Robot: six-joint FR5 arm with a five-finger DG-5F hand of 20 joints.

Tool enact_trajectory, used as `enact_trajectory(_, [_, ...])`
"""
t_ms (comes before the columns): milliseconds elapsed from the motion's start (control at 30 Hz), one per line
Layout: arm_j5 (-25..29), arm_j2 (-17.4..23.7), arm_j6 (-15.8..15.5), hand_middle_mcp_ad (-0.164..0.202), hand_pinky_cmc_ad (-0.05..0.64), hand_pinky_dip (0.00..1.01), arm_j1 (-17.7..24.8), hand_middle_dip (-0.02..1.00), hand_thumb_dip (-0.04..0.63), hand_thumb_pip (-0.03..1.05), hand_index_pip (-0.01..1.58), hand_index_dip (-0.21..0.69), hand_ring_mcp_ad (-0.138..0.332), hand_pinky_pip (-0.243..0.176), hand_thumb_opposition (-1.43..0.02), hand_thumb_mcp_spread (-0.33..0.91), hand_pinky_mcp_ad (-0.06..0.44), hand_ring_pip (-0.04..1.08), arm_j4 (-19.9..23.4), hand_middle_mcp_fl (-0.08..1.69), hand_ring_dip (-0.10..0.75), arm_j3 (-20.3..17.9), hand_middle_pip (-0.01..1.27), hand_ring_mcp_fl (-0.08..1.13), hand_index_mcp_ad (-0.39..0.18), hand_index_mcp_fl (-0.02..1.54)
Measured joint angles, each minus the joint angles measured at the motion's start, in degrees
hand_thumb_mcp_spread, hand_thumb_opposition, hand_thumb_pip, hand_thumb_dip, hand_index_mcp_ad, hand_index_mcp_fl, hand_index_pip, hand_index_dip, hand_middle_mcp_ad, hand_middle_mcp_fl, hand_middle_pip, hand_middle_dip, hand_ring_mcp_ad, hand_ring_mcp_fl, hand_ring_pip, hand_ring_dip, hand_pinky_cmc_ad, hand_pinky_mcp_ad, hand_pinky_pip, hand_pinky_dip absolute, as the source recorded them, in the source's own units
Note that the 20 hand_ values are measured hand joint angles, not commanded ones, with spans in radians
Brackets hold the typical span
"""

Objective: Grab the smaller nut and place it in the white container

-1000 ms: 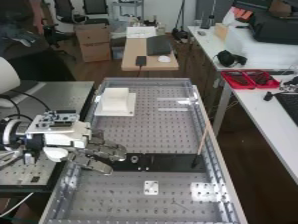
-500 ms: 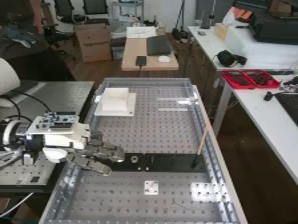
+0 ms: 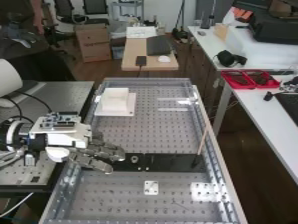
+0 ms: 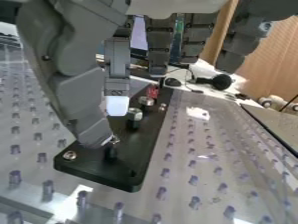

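Grey hand (image 3: 101,149) released and apparently empty, with thumb (image 4: 92,131) close beside apparent smaller nut (image 4: 114,140) on post (image 4: 111,153) of black plate (image 3: 173,162), at likely risk of knock or tilted pinch through off-centre closing; bore seemingly upright along post, long axis indistinct; white container (image 3: 115,106) well apart.
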Motion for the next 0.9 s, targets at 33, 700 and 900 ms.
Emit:
enact_trajectory(33, [0.0,0.0,0.0,0.052,0.328,0.19,0.0,0.19,0.236,0.61,1.55,0.363,0.112,-0.044,-0.85,0.49,0.251,0.10,0.0,0.12,0.045,0.0,0.13,0.00,-0.175,0.00])
enact_trajectory(700, [0.9,0.5,1.3,0.049,0.330,0.19,0.5,0.20,0.237,0.64,1.56,0.461,0.091,-0.028,-0.85,0.52,0.232,0.10,-0.5,0.12,0.045,0.0,0.13,0.00,-0.176,0.00])
enact_trajectory(900, [1.3,0.0,1.7,0.049,0.330,0.19,0.5,0.20,0.236,0.63,1.56,0.461,0.091,-0.028,-0.85,0.52,0.218,0.10,-0.3,0.12,0.045,0.0,0.13,0.00,-0.176,0.00])
